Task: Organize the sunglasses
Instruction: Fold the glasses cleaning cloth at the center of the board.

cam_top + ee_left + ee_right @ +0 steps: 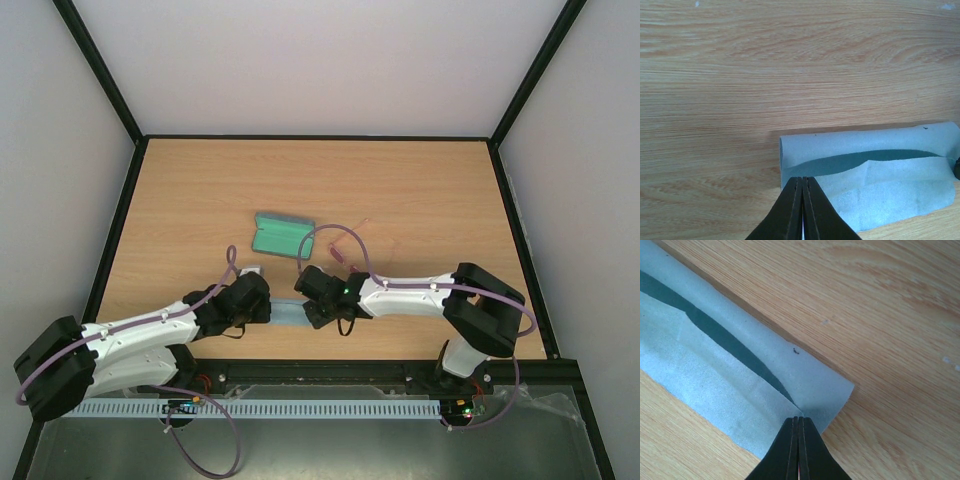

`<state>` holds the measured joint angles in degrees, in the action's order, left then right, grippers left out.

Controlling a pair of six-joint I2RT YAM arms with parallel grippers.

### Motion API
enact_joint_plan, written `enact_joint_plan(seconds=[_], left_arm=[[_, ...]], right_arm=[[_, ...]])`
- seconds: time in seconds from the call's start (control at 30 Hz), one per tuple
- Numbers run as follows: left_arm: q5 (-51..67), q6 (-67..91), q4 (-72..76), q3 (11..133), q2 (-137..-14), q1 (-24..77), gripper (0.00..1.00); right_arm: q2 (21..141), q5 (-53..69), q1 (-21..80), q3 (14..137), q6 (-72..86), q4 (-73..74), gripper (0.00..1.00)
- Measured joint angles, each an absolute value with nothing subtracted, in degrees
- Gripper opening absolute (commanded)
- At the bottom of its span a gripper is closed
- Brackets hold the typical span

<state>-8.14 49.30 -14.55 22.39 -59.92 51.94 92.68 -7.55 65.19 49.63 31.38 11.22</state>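
Left hand (802,180), right hand (798,420) clamped on folded cloth (880,200); beyond, open case (283,236), interior seemingly green.

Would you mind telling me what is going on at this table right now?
Both arms are folding a light blue cloth near the front edge of the table. The left hand and right hand are each shut at one end, seemingly pinching the folded-over flap. An open case lies farther back, untouched.

obj: sunglasses (347,254) | pink translucent frame | flat on tabletop (420,190), mid-table | temples look unfolded; faint
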Motion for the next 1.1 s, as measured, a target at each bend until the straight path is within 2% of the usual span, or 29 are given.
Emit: enact_joint_plan(seconds=[0.6,0.93,1.1], left_arm=[[-8.88,50.89,-15.46,21.78,-59.11,53.25,0.04],[-9.32,52.71,-18.2,21.67,-55.51,55.35,0.18],[-9.96,54.48,-20.56,21.65,-52.53,55.75,0.32]], right_arm=[[89.84,-7.6,66.57,47.59,31.99,11.18,0.14],[86.08,-8.64,66.78,46.39,32.51,11.46,0.19],[86.08,-9.98,66.78,46.39,33.45,11.66,0.26]])
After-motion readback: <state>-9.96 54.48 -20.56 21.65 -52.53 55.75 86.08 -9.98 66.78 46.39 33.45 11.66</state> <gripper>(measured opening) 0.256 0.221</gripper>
